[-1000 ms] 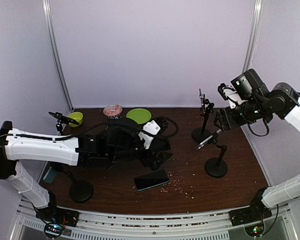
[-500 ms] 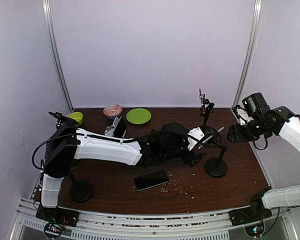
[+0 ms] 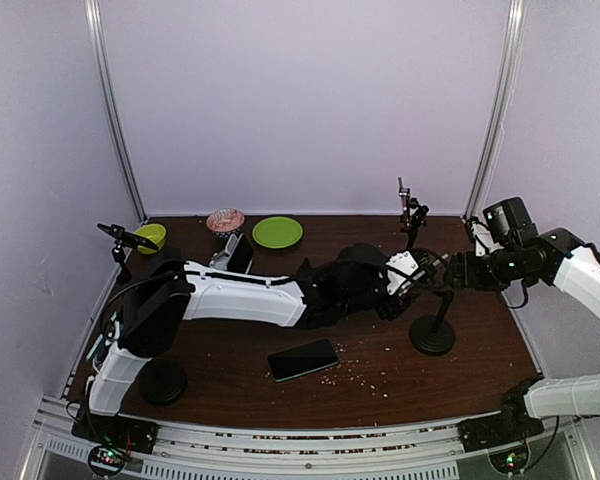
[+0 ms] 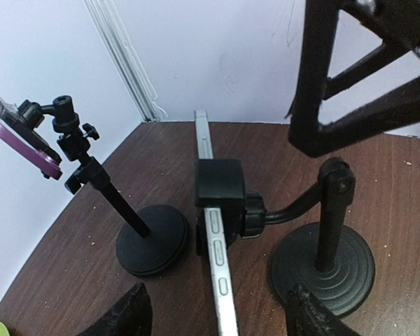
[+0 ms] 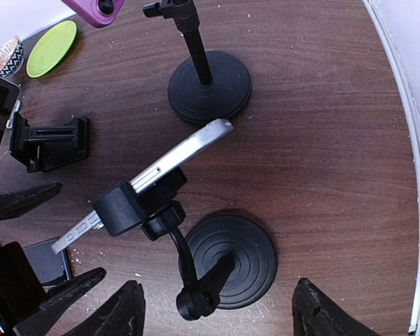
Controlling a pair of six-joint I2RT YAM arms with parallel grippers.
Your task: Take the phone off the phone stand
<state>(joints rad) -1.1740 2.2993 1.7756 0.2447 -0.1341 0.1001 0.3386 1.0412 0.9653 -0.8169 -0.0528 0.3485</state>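
1. Fingers (image 4: 126, 318) of the left gripper (image 4: 217, 316) are spread apart, one on each side of the phone (image 4: 214, 238). Neither is seen to touch it, and nothing is grasped.
2. Fingers (image 5: 322, 315) of the right gripper (image 5: 220, 315) are likewise held wide apart and empty, above the round base of the phone stand (image 5: 231, 260).
3. The phone is seen edge-on as a thin silver strip, tilted, and is clamped in the black cradle (image 4: 220, 183) of the phone stand. It lies between the two left fingers and ahead of the right ones.
4. Side buttons are shown on the silver edge; any lettering is too small to be read.
5. A second stand (image 4: 152, 239) is placed just beside the first and carries a purple-cased phone (image 4: 21, 140).
6. A dark phone (image 3: 303, 359) is laid flat on the table (image 3: 480, 380), well apart from both stands.
7. A green plate (image 3: 277, 232) and a green bowl (image 3: 152, 236) are set near the far edge.
8. The table is of dark brown wood grain, scattered with pale crumbs. It is enclosed by pale lilac walls (image 3: 300, 100), with metal uprights (image 3: 115, 110) at the corners.
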